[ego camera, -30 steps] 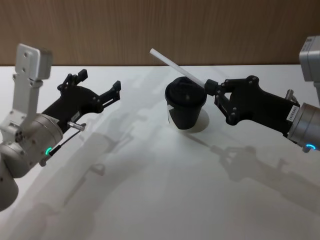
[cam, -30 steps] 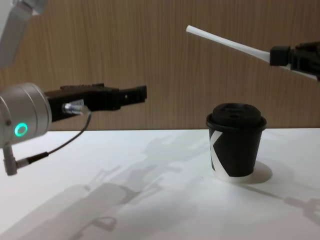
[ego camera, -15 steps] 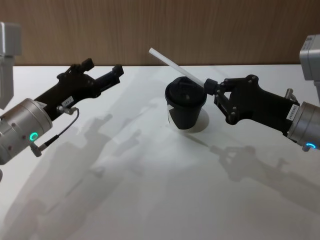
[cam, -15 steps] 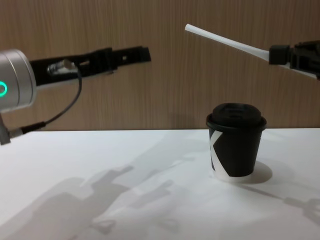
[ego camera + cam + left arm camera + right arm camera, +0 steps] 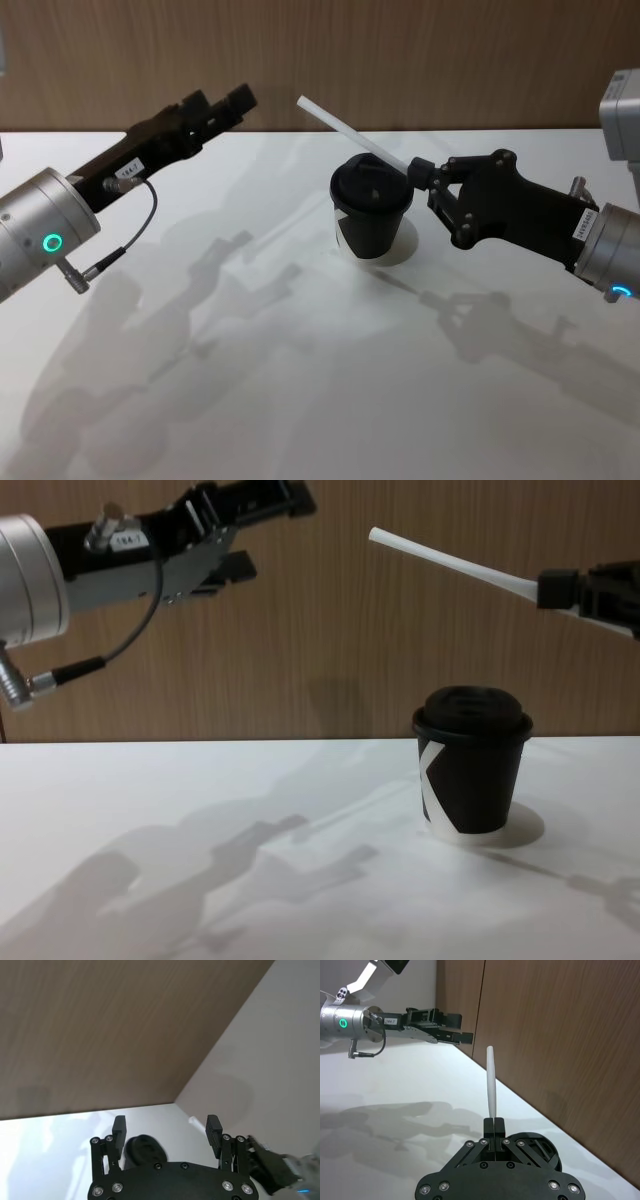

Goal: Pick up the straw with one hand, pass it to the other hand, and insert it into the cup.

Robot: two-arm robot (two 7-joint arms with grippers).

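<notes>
The white straw (image 5: 350,133) slants up and to the left above the cup's lid, and my right gripper (image 5: 420,172) is shut on its lower end. Seen from the side, the straw (image 5: 450,566) hangs well above the black cup (image 5: 472,772), which stands on the table (image 5: 300,380). In the right wrist view, the straw (image 5: 491,1080) rises straight from the closed pads. My left gripper (image 5: 232,102) is raised high (image 5: 275,532), open and holding nothing, left of the straw's free tip. Its wrist view shows fingers (image 5: 214,1130) spread apart, with the cup's lid (image 5: 145,1147) beyond them.
A wood-panelled wall (image 5: 400,50) runs along the table's far edge. The white tabletop carries the arms' shadows (image 5: 220,290) in front of the cup. A thin black cable (image 5: 120,645) loops under the left wrist.
My left arm has lifted from low over the table and swung up toward the straw's free end, still open. The right gripper, straw and cup have stayed where they were.
</notes>
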